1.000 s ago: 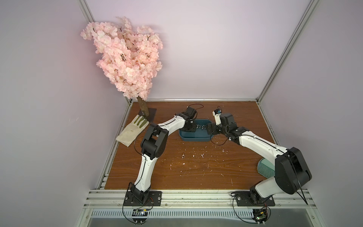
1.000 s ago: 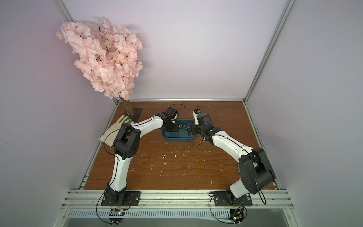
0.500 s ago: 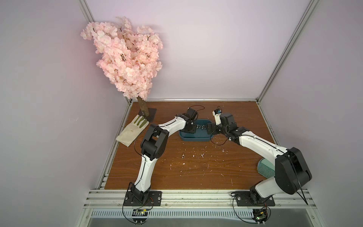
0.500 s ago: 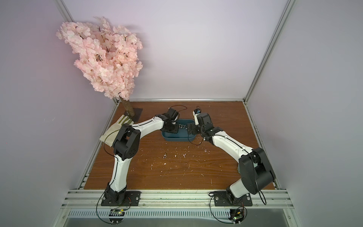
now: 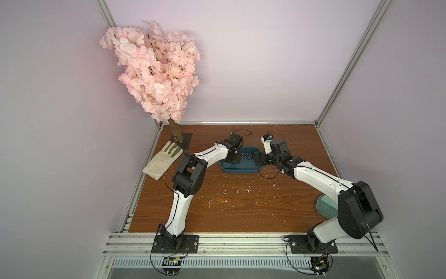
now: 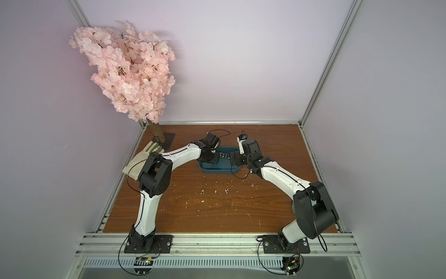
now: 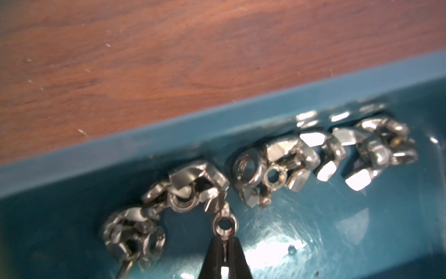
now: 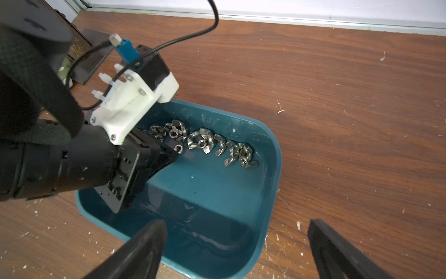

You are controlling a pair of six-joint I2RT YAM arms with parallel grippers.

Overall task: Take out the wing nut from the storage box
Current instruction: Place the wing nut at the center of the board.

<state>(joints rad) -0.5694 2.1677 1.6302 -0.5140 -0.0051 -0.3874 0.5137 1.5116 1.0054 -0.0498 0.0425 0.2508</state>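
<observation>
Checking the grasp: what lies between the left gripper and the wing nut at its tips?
Nothing: in the left wrist view the left gripper is shut on that wing nut, with no gap showing.

wing nuts (image 7: 272,169) hug storage box (image 7: 169,135) wall

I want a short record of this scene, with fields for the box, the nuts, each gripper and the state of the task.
storage box: dark teal, on the wooden table, between the two arms
loose wing nuts: in a row along one inner wall of the box
left gripper: shut on one small wing nut, inside the box
right gripper: open, holds nothing, at the box's end
task state: nut gripped, not yet out of the box
</observation>
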